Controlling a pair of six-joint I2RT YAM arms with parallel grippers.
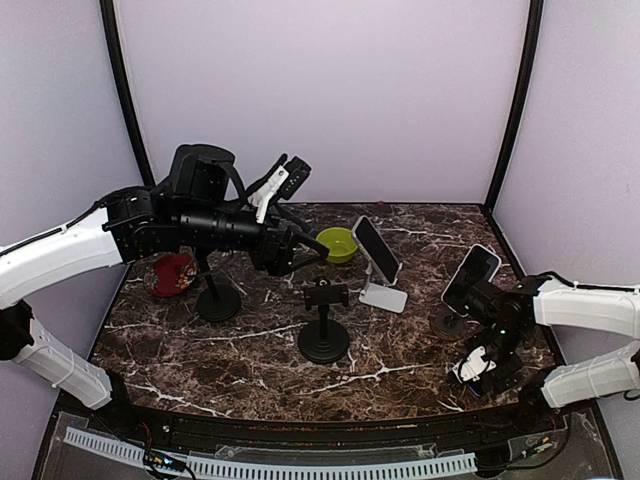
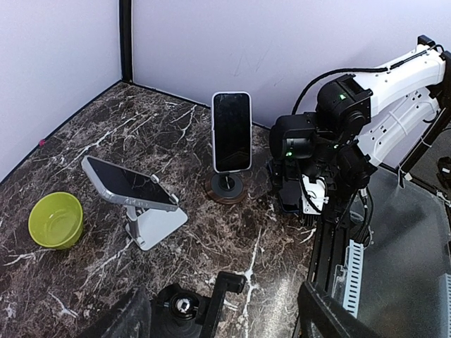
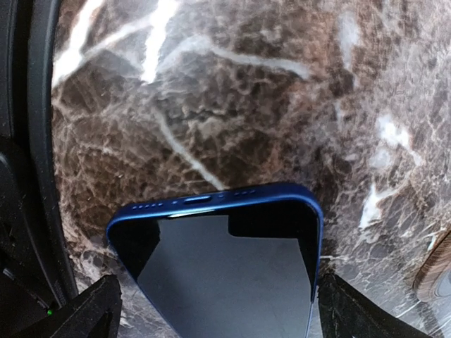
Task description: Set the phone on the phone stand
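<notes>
Fingers (image 3: 84, 313) of the right end effector (image 1: 480, 362) stand spread wide on either side of the blue phone (image 3: 225, 267), which lies flat on the counter (image 1: 250, 360) near its right front edge, not lifted. Left end effector (image 1: 283, 180) hangs raised, parted and empty, above the vacant black clamp stand (image 1: 325, 296).

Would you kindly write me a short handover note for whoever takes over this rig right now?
Left claw: open, empty, raised at the left.
Right claw: low at the right, jaws wide either side of the blue phone; grip unclear.
Done: second phone on the white stand, third phone on the round-based stand.
Left: blue phone not yet on a stand; the centre black clamp stand looks free.
</notes>
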